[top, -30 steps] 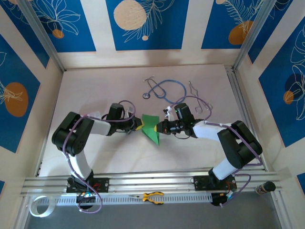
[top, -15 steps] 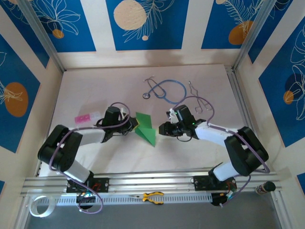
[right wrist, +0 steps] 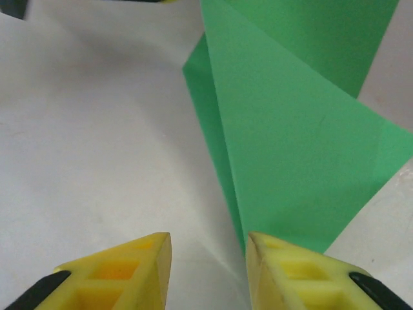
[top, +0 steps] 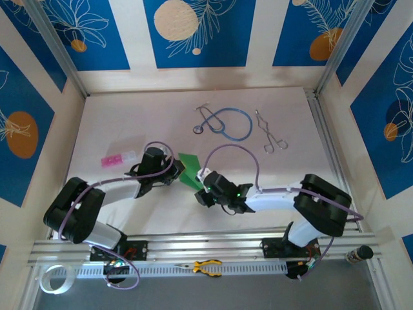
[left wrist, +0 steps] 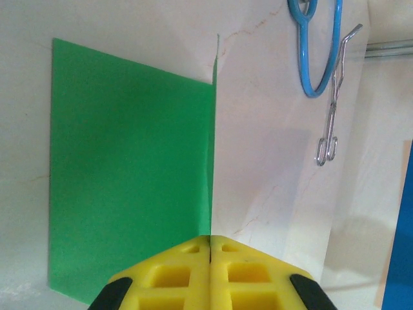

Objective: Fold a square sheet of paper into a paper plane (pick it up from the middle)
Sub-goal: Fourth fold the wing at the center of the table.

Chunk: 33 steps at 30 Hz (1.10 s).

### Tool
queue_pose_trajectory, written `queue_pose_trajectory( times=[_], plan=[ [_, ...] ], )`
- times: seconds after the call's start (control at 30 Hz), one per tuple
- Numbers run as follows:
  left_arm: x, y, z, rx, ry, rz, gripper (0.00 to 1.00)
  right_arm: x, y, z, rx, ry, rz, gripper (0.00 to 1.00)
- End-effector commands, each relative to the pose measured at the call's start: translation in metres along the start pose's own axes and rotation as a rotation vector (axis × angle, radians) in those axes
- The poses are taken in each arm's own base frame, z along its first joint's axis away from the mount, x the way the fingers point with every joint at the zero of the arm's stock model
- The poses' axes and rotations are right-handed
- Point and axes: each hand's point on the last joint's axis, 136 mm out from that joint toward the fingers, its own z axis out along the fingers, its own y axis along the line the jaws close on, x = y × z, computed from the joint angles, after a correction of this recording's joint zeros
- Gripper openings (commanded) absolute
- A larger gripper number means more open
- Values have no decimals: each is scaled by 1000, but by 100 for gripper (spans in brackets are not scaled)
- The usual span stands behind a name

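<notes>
The square sheet of paper point(top: 188, 168) is bright green and partly folded, with one flap standing up from the table along a crease. My left gripper point(top: 177, 173) is shut on its left side. In the left wrist view the yellow jaws point(left wrist: 210, 239) meet on the thin upright edge of the sheet point(left wrist: 129, 168). My right gripper point(top: 201, 189) sits low at the sheet's near tip, open and holding nothing. In the right wrist view its fingertips point(right wrist: 208, 237) stand apart over bare table, and the green sheet point(right wrist: 290, 142) rises just ahead of the right finger.
A blue stethoscope point(top: 226, 123) and metal forceps point(top: 268, 132) lie at the back; both also show in the left wrist view point(left wrist: 316, 64) point(left wrist: 332, 110). A pink and white piece point(top: 116, 159) lies at the left. Yellow-handled pliers point(top: 206, 266) rest on the front rail.
My right gripper let go of the sheet, opened and swung left and nearer, down to its near tip. The left gripper kept its hold and drew the sheet slightly left.
</notes>
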Motion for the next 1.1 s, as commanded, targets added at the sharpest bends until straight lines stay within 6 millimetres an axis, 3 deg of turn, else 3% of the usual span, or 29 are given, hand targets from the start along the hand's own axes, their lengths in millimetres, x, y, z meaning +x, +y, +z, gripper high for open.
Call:
queue_pose_trajectory(
  times=[0.0, 0.3, 0.67, 1.07],
  plan=[
    [4, 2, 3, -15, 13, -16, 0, -22, -8, 7, 95, -75, -75, 36],
    [5, -1, 4, -6, 23, -13, 0, -16, -7, 23, 94, -49, -140, 32],
    [5, -1, 3, -12, 20, -14, 0, -13, -15, 23, 127, -44, -140, 23],
    [5, -4, 2, -11, 25, -23, 0, -24, -13, 20, 167, -95, -208, 33]
  ],
)
